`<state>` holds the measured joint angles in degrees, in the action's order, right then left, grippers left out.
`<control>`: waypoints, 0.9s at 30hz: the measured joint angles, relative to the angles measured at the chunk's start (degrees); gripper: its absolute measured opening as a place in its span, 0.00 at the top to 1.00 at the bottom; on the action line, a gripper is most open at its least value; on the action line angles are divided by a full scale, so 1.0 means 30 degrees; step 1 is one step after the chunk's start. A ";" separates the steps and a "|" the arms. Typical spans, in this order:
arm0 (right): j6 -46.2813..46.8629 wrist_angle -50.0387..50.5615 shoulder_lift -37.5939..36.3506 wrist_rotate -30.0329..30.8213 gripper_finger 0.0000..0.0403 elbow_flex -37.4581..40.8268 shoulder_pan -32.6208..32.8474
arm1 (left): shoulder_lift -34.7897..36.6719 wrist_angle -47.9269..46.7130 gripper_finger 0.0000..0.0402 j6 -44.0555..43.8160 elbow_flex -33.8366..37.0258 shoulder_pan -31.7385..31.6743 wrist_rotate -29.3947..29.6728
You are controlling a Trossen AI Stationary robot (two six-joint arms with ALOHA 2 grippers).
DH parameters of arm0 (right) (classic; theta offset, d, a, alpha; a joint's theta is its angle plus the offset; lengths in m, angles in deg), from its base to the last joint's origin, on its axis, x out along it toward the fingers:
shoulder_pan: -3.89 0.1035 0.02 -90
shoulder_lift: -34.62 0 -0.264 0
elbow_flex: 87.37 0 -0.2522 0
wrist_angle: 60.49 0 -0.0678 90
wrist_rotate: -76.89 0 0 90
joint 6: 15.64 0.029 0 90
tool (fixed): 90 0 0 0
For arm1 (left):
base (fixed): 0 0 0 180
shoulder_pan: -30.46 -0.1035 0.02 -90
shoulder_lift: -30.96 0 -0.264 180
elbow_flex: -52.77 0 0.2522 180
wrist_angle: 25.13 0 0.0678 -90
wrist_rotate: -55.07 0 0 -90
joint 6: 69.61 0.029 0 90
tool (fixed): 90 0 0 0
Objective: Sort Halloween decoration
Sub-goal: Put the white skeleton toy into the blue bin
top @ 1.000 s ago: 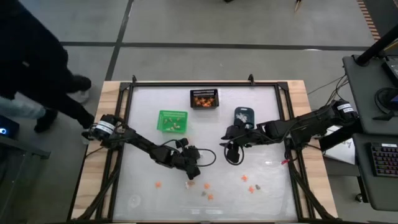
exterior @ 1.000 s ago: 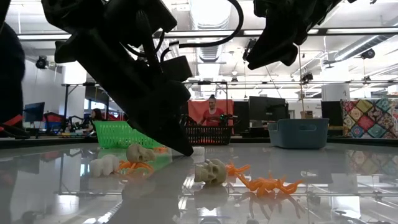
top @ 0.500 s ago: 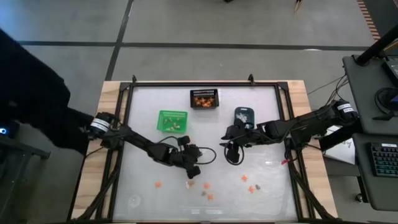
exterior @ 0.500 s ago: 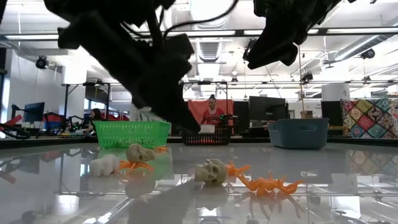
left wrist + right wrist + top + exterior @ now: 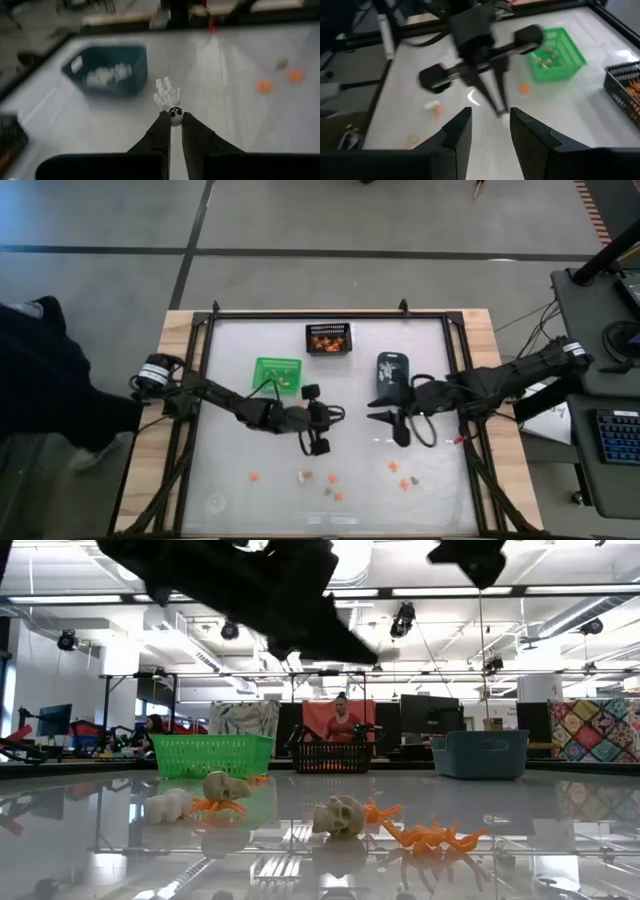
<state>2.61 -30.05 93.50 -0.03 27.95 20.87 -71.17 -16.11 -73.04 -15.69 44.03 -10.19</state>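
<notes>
White skeleton trinket [image 5: 169,97] being pinched between left gripper [image 5: 172,120] fingers; remaining orange, tan trinkets [image 5: 330,483] lying scattered, lower centre of high view.

a glossy white table [image 5: 230,480] carries green [image 5: 276,373], black mesh [image 5: 328,338] and blue-grey bins [image 5: 392,368], with scattered halloween trinkets [image 5: 330,485].

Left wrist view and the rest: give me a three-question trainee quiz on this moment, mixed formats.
1. True or false: the left end effector grips a white skeleton trinket.
2. Which bin holds white pieces? A green basket B black mesh bin C blue-grey bin
3. Fill in: the right end effector is ___.

Key: 1 true; 2 C; 3 open
</notes>
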 joint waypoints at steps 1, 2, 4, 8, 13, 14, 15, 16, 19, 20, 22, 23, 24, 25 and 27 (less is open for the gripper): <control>-0.0095 0.0026 -0.0317 0.0008 0.69 0.0116 0.0258 | -0.0013 0.0678 0.98 0.0370 0.0000 -0.0225 -0.0169; -0.0255 0.0029 -0.0651 0.0006 0.69 0.0245 0.0502 | -0.0031 0.1347 0.98 0.0748 0.0000 -0.0452 -0.0206; -0.0560 -0.0306 -0.1181 0.0011 0.69 0.0552 0.0961 | -0.0101 0.2536 0.98 0.1480 0.0000 -0.0889 -0.0230; -0.0955 -0.0761 -0.1820 0.0081 0.69 0.1082 0.1602 | -0.0391 0.4499 0.99 0.2481 0.0000 -0.1800 -0.0650; -0.1361 -0.0841 -0.1985 0.0164 0.69 0.1300 0.1847 | -0.1104 0.6778 0.99 0.2551 -0.0008 -0.3113 -0.2492; -0.1368 -0.0811 -0.1985 0.0157 0.69 0.1335 0.1847 | -0.1259 0.7088 0.99 0.2546 -0.0008 -0.3329 -0.2605; -0.1368 -0.0800 -0.1982 0.0157 0.69 0.1356 0.1847 | -0.1391 0.7363 0.99 0.2552 -0.0012 -0.3533 -0.2600; -0.1368 -0.0837 -0.1957 0.0164 0.69 0.1357 0.1847 | -0.1515 0.7445 0.99 0.2552 -0.0105 -0.3724 -0.2602; -0.1358 -0.0847 -0.1952 0.0166 0.69 0.1378 0.1883 | -0.1956 0.7408 0.99 0.2552 -0.0909 -0.4125 -0.2986; -0.1364 -0.0892 -0.1942 0.0160 0.69 0.1378 0.1883 | -0.2155 0.7407 0.99 0.2566 -0.1265 -0.4201 -0.3295; -0.1459 -0.0894 -0.1944 0.0158 0.69 0.1393 0.1933 | -0.2697 0.7000 0.99 0.3007 -0.2150 -0.4372 -0.3751; -0.1522 -0.0958 -0.1949 0.0156 0.69 0.1401 0.1928 | -0.2925 0.6454 0.99 0.3383 -0.2553 -0.4467 -0.3757; -0.1571 -0.0957 -0.1949 0.0156 0.69 0.1415 0.1927 | -0.3200 0.5771 0.99 0.3668 -0.2983 -0.4587 -0.3755; -0.1608 -0.0993 -0.1949 0.0149 0.69 0.1437 0.1927 | -0.3561 0.5183 0.99 0.3871 -0.3501 -0.4735 -0.3745; -0.1662 -0.1156 -0.1949 0.0127 0.69 0.1459 0.1927 | -0.4279 0.4258 0.99 0.4265 -0.4462 -0.5010 -0.3748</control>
<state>-2.37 -33.52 87.66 0.35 32.32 26.66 -84.00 -3.34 -60.24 -29.07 29.00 -21.43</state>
